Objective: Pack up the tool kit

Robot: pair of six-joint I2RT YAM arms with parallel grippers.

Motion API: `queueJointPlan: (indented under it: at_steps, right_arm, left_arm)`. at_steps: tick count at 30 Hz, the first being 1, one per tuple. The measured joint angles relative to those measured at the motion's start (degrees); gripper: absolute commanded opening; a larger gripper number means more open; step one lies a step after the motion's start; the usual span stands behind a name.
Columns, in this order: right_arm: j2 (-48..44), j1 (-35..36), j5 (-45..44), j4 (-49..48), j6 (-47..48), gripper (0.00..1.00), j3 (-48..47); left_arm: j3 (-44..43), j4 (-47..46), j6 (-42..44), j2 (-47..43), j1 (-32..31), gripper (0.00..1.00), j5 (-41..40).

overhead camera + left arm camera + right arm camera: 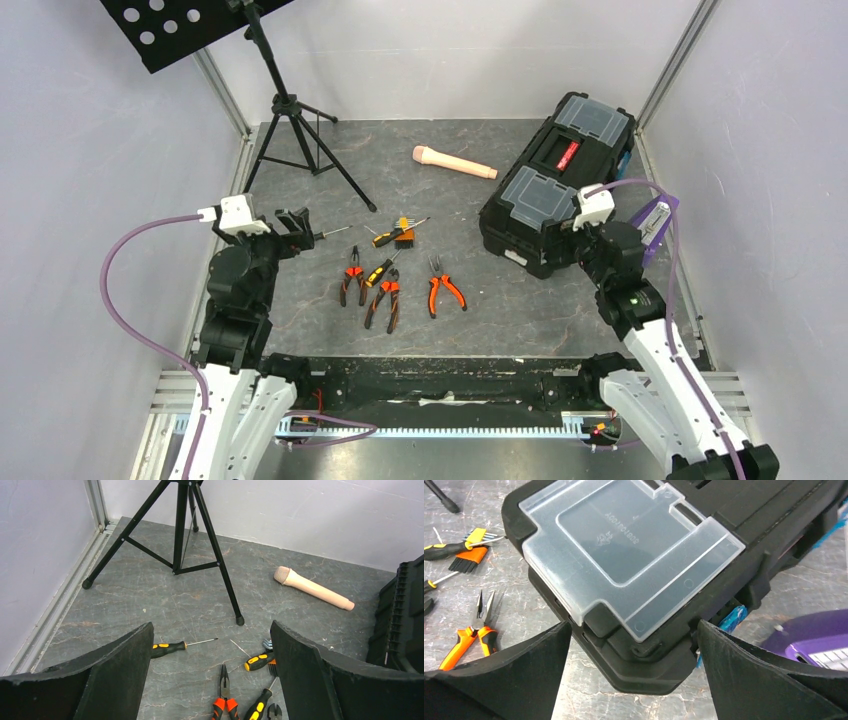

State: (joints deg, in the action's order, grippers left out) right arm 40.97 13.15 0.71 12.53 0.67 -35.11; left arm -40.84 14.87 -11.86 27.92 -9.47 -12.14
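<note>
Top view: left arm folded low, its left gripper [298, 230] well left of the toolbox [515, 225] and aimed toward the back wall. Right arm is raised, with the right gripper [562, 235] at the toolbox's near end. Pliers [445, 292] and screwdrivers [383, 238] lie loose, left of the toolbox.

Left wrist view: jaws spread wide, nothing between them; toolbox at right edge.

Right wrist view: jaws wide apart, empty, beside the toolbox's shut clear lid [624, 560].
</note>
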Motion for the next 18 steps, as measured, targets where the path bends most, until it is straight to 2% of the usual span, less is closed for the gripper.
queueJointPlan:
  at_steps: [6, 14, 18]
  right_arm:
    - [3.41, 0.81, 8.72, -8.48, -0.31, 0.98, 2.58]
    - [11.72, 9.94, 15.08, -20.87, -5.95, 0.98, 2.99]
    - [18.18, 13.77, 17.77, -21.81, -6.62, 0.98, -1.11]
  left_arm:
    - [0.0, 0.0, 0.0, 0.17, 0.0, 0.92, 0.0]
    - [0.0, 0.0, 0.0, 0.74, 0.0, 0.92, 0.09]
    - [0.0, -0.04, 0.0, 1.73, 0.0, 0.92, 0.24]
